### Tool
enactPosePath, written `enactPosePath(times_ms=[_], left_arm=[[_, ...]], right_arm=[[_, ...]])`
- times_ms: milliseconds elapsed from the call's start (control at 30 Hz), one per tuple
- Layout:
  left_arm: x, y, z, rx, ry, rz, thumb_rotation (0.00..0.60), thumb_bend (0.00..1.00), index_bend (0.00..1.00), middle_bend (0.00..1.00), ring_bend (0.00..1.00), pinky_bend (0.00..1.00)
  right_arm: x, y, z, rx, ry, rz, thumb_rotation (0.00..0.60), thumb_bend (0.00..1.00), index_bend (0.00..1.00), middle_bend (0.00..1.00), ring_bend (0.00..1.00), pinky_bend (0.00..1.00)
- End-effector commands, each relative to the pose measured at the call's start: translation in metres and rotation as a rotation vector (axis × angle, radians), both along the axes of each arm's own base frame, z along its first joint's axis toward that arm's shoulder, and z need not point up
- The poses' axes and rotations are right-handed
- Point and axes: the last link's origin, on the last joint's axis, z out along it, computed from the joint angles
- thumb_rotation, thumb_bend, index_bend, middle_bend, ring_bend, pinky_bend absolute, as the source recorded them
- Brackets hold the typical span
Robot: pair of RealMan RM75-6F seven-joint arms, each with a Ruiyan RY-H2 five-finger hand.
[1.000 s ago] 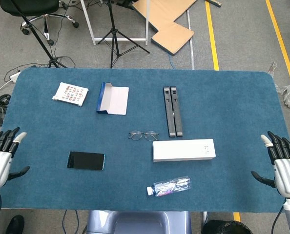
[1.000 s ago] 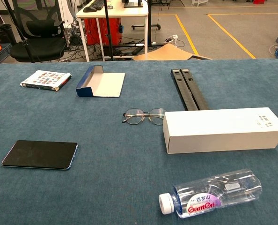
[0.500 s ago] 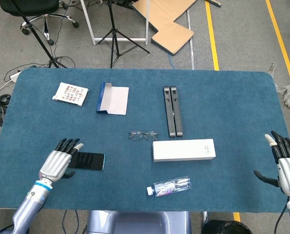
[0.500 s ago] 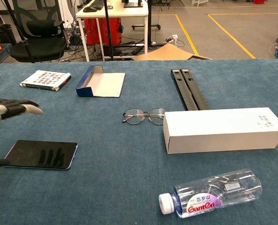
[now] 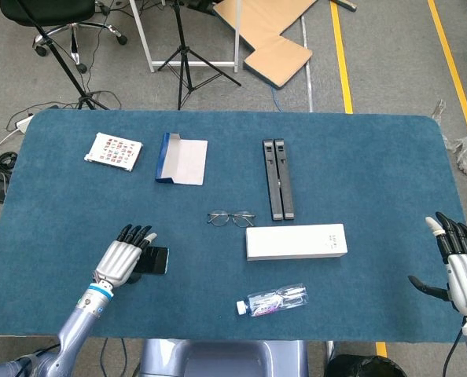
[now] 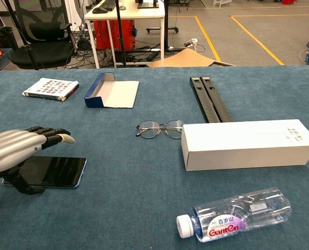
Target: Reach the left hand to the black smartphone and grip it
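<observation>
The left hand (image 6: 11, 148) hovers over the black smartphone (image 6: 55, 171), which lies flat on the blue desk (image 5: 359, 165); its fingers (image 6: 50, 134) extend loosely apart above the screen, thumb alongside the near edge.

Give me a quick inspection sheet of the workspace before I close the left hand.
Surface: blue table, flat.
Job's things: black phone lying flat, partly under the left hand.
Clutter: glasses, white box, water bottle on its side, black bars, open blue case, booklet.
Hands: left hand over the phone, fingers extended, not gripping yet; right hand open at the table's edge.
Cables: some on the floor behind.
Surroundings: chair, tripod, cardboard.
</observation>
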Motion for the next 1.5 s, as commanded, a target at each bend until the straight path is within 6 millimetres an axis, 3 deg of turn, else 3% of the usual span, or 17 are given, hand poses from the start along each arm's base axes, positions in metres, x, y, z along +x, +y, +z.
enactPosePath(times_ms=[33,700,900,1000,1133,1500], left_arm=[[0.000,0.000,-0.005,-0.008,-0.008,-0.001,0.600,0.24,0.00,0.00,0.00,0.00],[-0.013,0.002,-0.011,-0.044,-0.006,0.045,0.600,0.25,0.00,0.00,0.00,0.00],[-0.013,-0.002,-0.009,-0.044,-0.015,0.037,0.600,0.45,0.00,0.00,0.00,0.01],[-0.013,-0.005,-0.008,-0.046,-0.018,0.031,0.600,0.56,0.07,0.03,0.04,0.09],[-0.014,-0.011,-0.005,-0.051,-0.015,0.020,0.600,0.66,0.15,0.13,0.15,0.19],[-0.001,-0.024,0.024,-0.120,-0.104,0.087,0.600,0.73,0.21,0.22,0.26,0.30]], right_arm=[[0.000,0.000,0.000,0.001,0.001,-0.002,0.600,0.00,0.04,0.00,0.00,0.00],[-0.001,-0.001,-0.001,0.008,-0.006,-0.008,0.600,0.00,0.04,0.00,0.00,0.00],[-0.002,-0.002,-0.002,0.011,-0.006,-0.009,0.600,0.00,0.04,0.00,0.00,0.00],[-0.002,-0.002,-0.002,0.013,-0.006,-0.008,0.600,0.00,0.04,0.00,0.00,0.00],[-0.002,-0.001,-0.002,0.013,-0.008,-0.008,0.600,0.00,0.04,0.00,0.00,0.00],[-0.001,-0.001,-0.004,0.022,-0.006,-0.008,0.600,0.00,0.05,0.00,0.00,0.00]])
